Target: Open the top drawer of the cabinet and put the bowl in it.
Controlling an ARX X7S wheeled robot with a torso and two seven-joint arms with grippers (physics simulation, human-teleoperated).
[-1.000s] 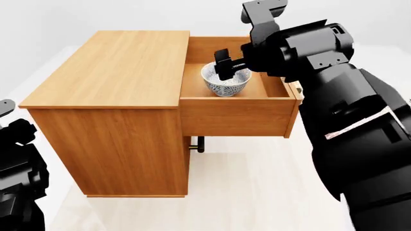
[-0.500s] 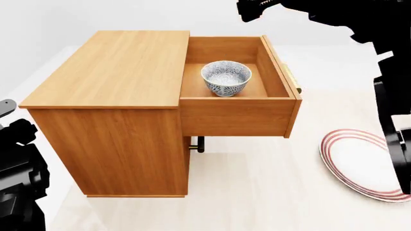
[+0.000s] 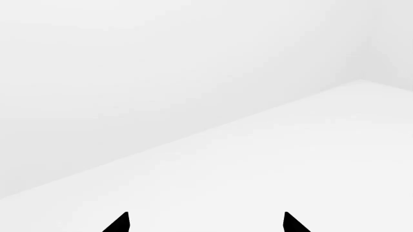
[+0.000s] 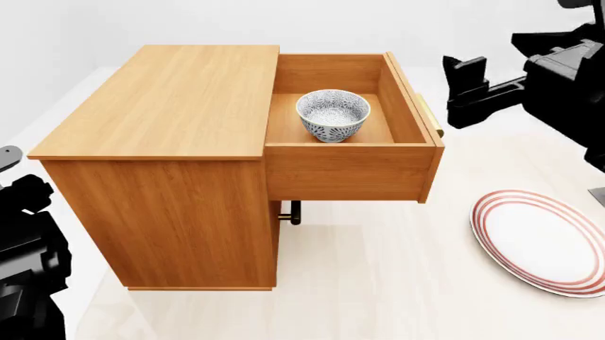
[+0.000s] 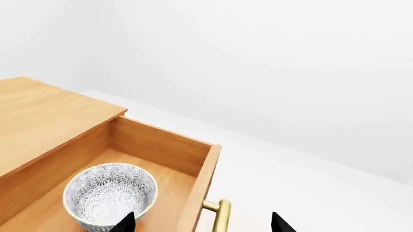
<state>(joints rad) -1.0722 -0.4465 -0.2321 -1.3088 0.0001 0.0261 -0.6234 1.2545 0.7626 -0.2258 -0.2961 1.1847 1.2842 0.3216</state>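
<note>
Bowl [image 4: 333,114]: white with dense blue-grey speckle, upright, seated on the floor of the top drawer [image 4: 352,168], near the middle; nothing gripping it.
Top drawer: pulled fully out of the cabinet [image 4: 170,142], orange-brown front and box, brass bar handle [image 5: 220,214] on the outer face, just beside the right pincer's tips in the right wrist view.
Cabinet: boxy orange-brown chest, flat top bare; dark handle end of a lower drawer [image 4: 292,211] visible beneath the open one.
Right pincer [image 4: 463,93]: black, raised outside the drawer, past the handle side, apart from the bowl and touching nothing; fingers spread, two tips showing separately in the right wrist view, nothing between them.
Left pincer [image 3: 205,223]: only two black tips in the left wrist view, set apart with nothing between, facing plain white floor and wall; left arm [image 4: 27,269] low, on the cabinet's far side from the right pincer.
Plate [image 4: 545,241]: flat, white, red-ringed, on the floor off to the right, well apart from the cabinet.
</note>
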